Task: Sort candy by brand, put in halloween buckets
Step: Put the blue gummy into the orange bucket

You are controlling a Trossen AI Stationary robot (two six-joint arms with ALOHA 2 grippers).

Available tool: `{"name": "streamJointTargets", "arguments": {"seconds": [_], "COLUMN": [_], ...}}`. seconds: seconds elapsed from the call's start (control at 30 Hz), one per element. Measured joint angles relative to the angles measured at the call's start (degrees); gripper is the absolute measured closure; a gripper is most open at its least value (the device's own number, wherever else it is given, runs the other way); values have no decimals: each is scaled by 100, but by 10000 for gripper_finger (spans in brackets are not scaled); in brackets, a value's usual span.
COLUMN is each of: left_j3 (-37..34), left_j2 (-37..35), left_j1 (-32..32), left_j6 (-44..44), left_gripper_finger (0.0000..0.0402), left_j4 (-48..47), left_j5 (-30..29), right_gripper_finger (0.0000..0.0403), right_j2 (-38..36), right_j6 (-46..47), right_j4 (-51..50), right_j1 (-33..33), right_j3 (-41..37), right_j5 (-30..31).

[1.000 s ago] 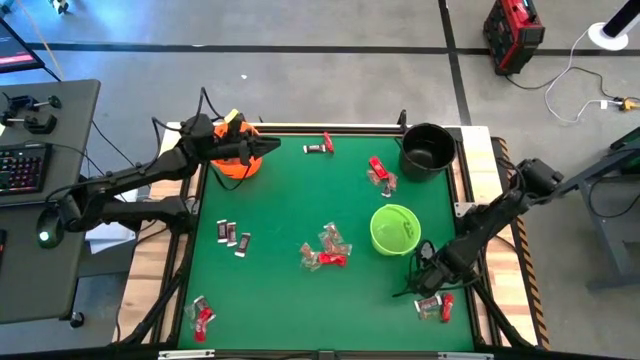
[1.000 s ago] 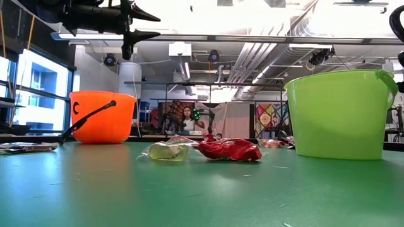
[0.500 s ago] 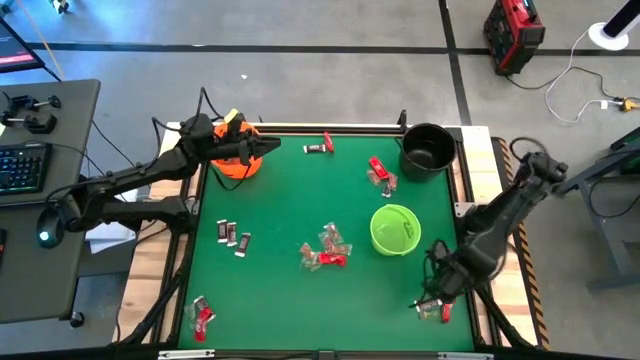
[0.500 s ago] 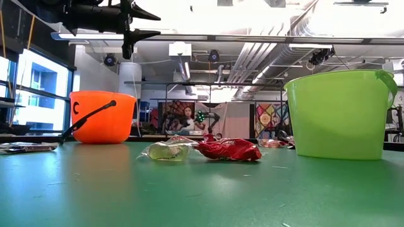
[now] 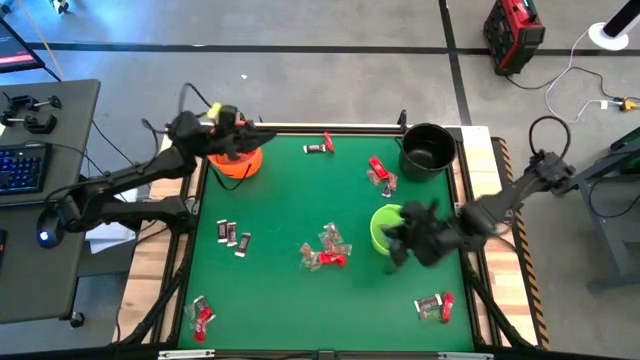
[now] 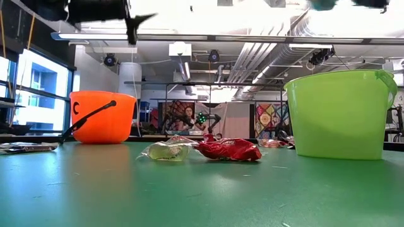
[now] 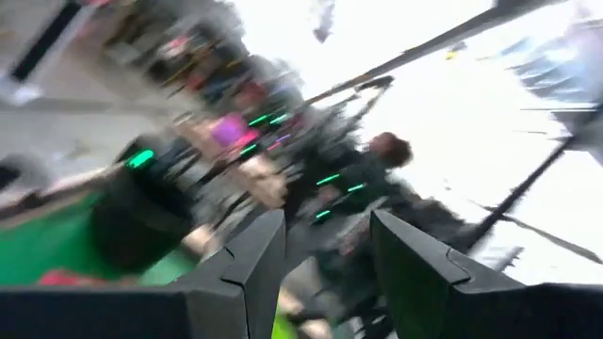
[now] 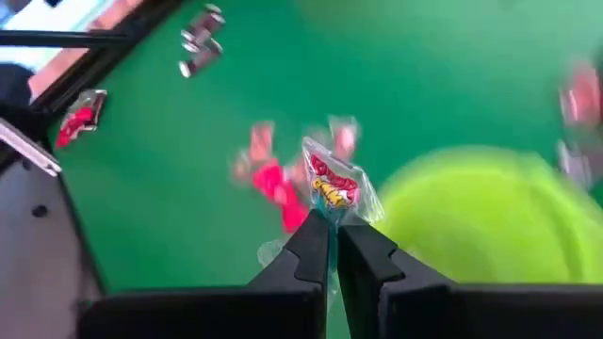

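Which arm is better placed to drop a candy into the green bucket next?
Right. The right gripper is shut on a red-and-clear candy beside the lime green bucket; the left gripper is by the orange bucket.

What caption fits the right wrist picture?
Right claw pinching a red-and-clear wrapped candy beside the round lime green plastic bucket.

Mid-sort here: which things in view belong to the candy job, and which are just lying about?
Job:
- orange plastic bucket
- black plastic bucket
- lime green plastic bucket
- small wrapped candies on the green table
- red-and-clear wrapped candy pinched in right gripper

Lying about:
- black keyboard
- red case on floor
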Motion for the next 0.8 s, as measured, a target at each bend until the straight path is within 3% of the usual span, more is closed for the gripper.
{"name": "streamJointTargets", "arguments": {"seconds": [0.17, 0.33, 0.47, 0.6, 0.8], "left_j3": [621, 1234, 1498, 1524, 1522], "left_j2": [-213, -516, -746, -892, -876], "left_j1": [-31, -115, -185, -204, -204], "left_j6": [-11, 134, 317, 443, 453], "left_gripper_finger": [255, 255, 255, 255, 255], "left_j4": [336, 341, 343, 297, -40], "left_j5": [217, 218, 161, 92, 72], "right_gripper_finger": [401, 402, 402, 402, 402], "right_j2": [434, 1204, 1990, 2906, 4346], "right_j6": [-2886, -4618, -5123, -5052, -4990], "right_j4": [1827, 3900, 5431, 6474, 6893], "right_j1": [-1426, -2697, -3377, -3811, -4103], "right_j3": [-3, -3, 58, 431, 1858], "right_j5": [-468, -1886, -2690, -3313, -3573]}}
